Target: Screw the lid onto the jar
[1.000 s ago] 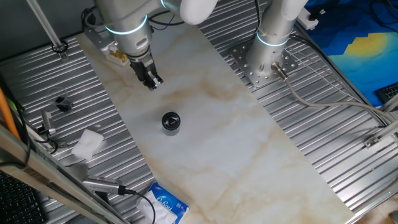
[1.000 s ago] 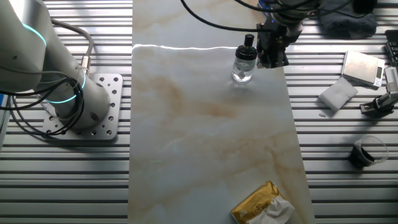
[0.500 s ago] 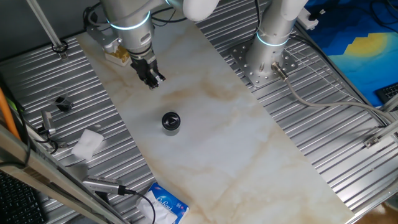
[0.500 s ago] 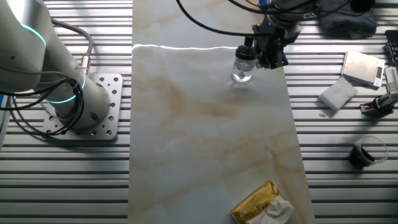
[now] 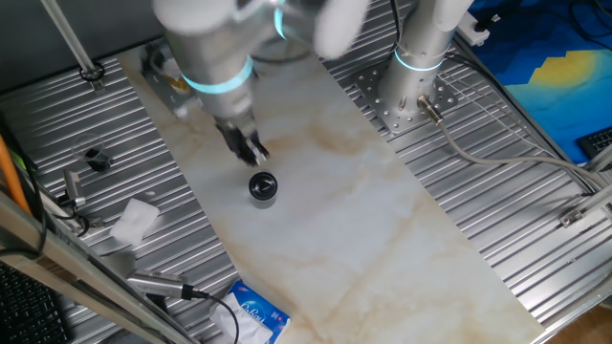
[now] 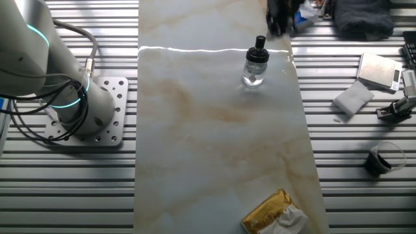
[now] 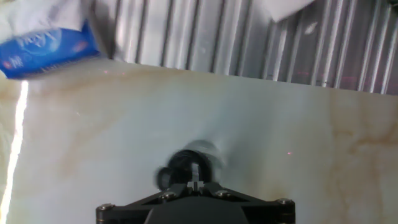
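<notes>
Marbled in cream and tan, the desk (image 5: pixel 382 229) carries the jar (image 6: pixel 253 73) standing upright on its far half, with the lid (image 5: pixel 262 183) already sitting on its mouth — black and glossy from above in one fixed view, a dark knob over the pale translucent body in the other fixed view.

The end effector (image 5: pixel 251 150) hangs just up and to the left of the lid in one fixed view, tips pointing down toward it. It is blurred, but it is well above the lid, not touching it, and the fingers are closed. The other fixed view shows only a dark part of it at the top edge, above and to the right of the jar and apart from it. The hand view has the capped jar smeared, just beyond the black finger mount at the bottom edge.

The jar's long axis is vertical, so the turning must happen about that upright line — the end effector likely has to centre itself directly over the lid before gripping.

A blue tissue pack (image 5: pixel 256 319) lies at the desk's near edge.
</notes>
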You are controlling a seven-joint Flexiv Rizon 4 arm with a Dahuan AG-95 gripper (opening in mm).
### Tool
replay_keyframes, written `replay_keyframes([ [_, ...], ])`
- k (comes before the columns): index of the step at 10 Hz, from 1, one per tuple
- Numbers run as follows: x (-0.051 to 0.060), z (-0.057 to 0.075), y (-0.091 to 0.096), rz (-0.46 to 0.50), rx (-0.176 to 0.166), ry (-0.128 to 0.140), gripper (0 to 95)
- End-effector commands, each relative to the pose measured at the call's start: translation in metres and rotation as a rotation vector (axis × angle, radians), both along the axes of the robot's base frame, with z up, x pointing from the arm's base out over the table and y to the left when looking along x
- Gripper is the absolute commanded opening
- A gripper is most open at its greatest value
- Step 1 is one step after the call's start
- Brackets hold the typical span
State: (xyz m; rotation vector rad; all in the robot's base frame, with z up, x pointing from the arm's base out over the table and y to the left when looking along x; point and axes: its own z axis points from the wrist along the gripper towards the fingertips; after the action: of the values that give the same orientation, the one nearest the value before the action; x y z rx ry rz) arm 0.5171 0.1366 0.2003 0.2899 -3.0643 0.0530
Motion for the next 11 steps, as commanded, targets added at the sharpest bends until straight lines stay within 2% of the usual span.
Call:
replay_keyframes([
  [1,0.0006,0.0004,0.0006,-0.018,0.0,0.0,0.0],
  [6,-0.0002,0.0002,-0.0002,-0.038,-0.001,0.0,0.0],
  [11,-0.0002,0.0002,-0.0002,0.033,0.018,-0.016,0.0],
])
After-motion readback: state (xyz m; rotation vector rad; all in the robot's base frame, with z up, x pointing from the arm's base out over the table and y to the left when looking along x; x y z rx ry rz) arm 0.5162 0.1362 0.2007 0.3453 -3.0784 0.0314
